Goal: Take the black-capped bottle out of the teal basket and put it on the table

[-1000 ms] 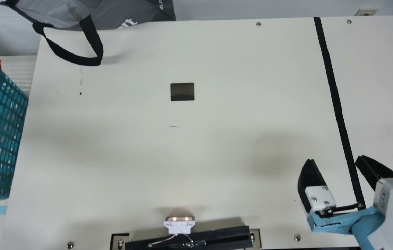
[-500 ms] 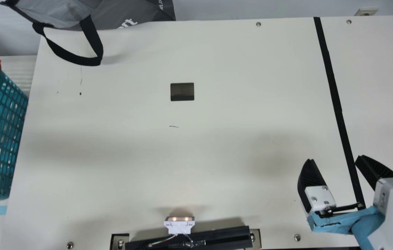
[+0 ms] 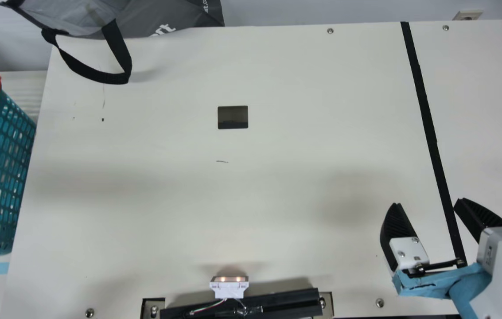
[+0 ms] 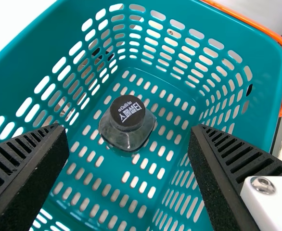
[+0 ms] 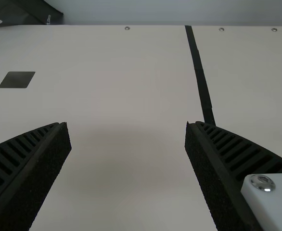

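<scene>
Here, left end effector above basket.

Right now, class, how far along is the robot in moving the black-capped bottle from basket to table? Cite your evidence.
Done: the left hand looks lined up, open over the teal basket. In hand: nothing; the black-capped bottle stands on the basket's slotted floor, ungripped. Left: gripping it, lifting it out and setting it on the table.
</scene>
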Controlling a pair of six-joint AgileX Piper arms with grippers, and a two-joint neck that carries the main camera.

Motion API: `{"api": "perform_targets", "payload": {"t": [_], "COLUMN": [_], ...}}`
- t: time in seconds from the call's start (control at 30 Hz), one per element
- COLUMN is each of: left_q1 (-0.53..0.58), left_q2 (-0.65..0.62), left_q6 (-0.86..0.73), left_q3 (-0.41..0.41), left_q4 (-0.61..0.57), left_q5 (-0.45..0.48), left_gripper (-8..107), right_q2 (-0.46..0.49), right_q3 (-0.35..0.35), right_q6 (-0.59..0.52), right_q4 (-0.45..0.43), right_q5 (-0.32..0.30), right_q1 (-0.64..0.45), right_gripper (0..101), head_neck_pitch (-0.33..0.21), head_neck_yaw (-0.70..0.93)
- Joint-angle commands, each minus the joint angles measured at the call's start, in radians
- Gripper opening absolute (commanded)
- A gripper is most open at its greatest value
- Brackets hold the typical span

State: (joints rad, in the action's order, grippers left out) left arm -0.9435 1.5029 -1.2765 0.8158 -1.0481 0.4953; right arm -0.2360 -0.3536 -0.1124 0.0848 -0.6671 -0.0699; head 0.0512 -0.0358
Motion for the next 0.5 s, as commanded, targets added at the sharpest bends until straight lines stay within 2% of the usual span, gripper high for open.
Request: {"api": "perform_targets", "payload": {"t": [0.0, 0.47], "left_q1": [0.006, 0.042], "left_q2": [0.010, 0.089], "left_q6": [-0.017, -0.160], "left_q3": [0.002, 0.009], "left_q4": [-0.019, -0.169], "left_q5": [-0.004, -0.029], "left_gripper": [107, 107], "right_q2": [0.000, 0.000], "right_q3": [0.000, 0.000], "right_q6": [0.000, 0.000], "right_q4": [0.000, 0.000], "right_q5": [0.000, 0.000], "right_q1": [0.000, 0.000], "right_gripper": [91, 91], "head_neck_pitch": [-0.004, -0.004], "head_neck_yaw": [0.008, 0.008]}}
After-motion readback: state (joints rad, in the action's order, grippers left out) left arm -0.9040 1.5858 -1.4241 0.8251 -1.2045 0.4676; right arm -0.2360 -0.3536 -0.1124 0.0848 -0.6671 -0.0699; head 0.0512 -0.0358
